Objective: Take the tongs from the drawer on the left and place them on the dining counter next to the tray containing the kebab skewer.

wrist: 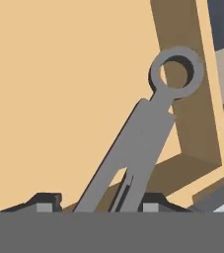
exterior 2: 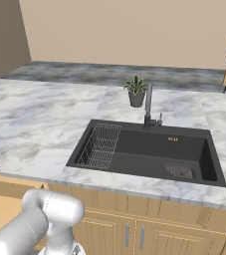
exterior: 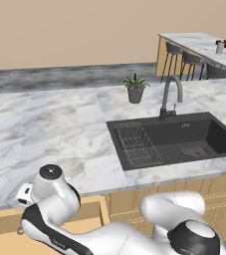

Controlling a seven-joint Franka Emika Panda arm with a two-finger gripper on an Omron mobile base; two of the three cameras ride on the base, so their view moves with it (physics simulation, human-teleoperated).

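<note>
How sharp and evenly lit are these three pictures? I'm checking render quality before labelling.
Left base view: soft, slightly blurred; the black sink basin is evenly lit, no glare. Right base view: the same flat light, with the small green potted plant fuzzy. Hand view: the slim grey metal tongs are crisp-edged, casting no visible shadow on the light-wood drawer floor.

No legible text, labels, brand marks or nos. anywhere — nothing readable on any surface in these views.

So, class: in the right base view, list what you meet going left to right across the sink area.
Dish rack → potted plant → faucet → sink drain
</note>
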